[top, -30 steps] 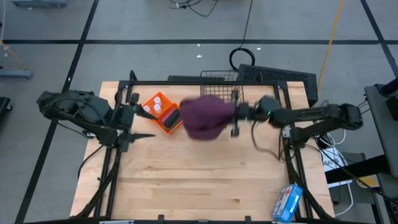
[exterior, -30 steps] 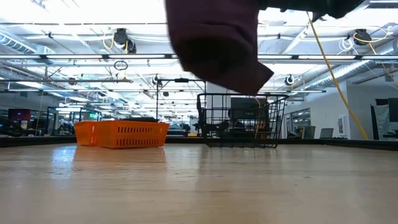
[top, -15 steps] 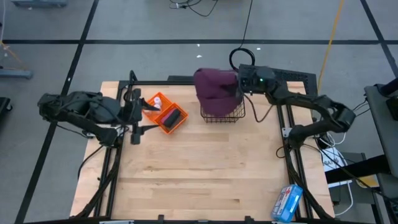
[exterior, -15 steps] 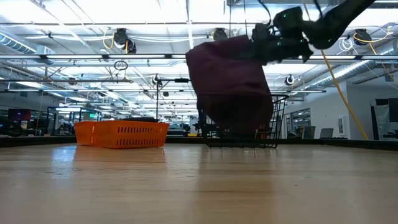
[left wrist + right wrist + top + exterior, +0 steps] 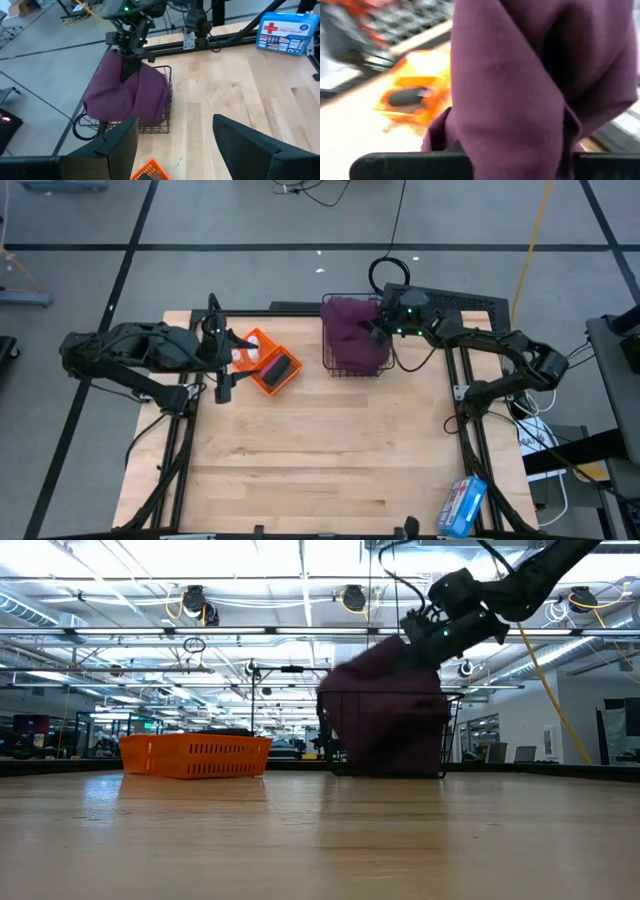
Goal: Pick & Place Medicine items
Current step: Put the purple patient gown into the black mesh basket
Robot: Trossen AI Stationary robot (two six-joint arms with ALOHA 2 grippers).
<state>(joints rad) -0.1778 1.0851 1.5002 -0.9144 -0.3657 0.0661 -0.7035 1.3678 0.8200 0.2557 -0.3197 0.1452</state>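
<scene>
Two jaws: my right ones (image 5: 375, 332), clamped on the maroon cloth (image 5: 352, 340), had just swung it into the wire basket (image 5: 355, 367). Left ones (image 5: 226, 362) gaped empty by the orange trays (image 5: 268, 376), uncovering the medicine bottles (image 5: 250, 346).

Grey floor (image 5: 80, 220), bright ceiling lights (image 5: 150, 555)

One wooden surface (image 5: 320, 470) carries the lot. On it: two orange trays (image 5: 266, 363), one black wire basket (image 5: 355, 366), one maroon cloth (image 5: 355, 338) — draped into the basket — and one blue-and-white packet (image 5: 461, 505) at a corner. Inside one tray lies one dark object (image 5: 277, 368); the small white bottles (image 5: 243, 356) in the other show as a pale cluster, their number not countable. Two dark arms — two end effectors, the left end effector (image 5: 222, 367) and the right end effector (image 5: 378, 330).
</scene>
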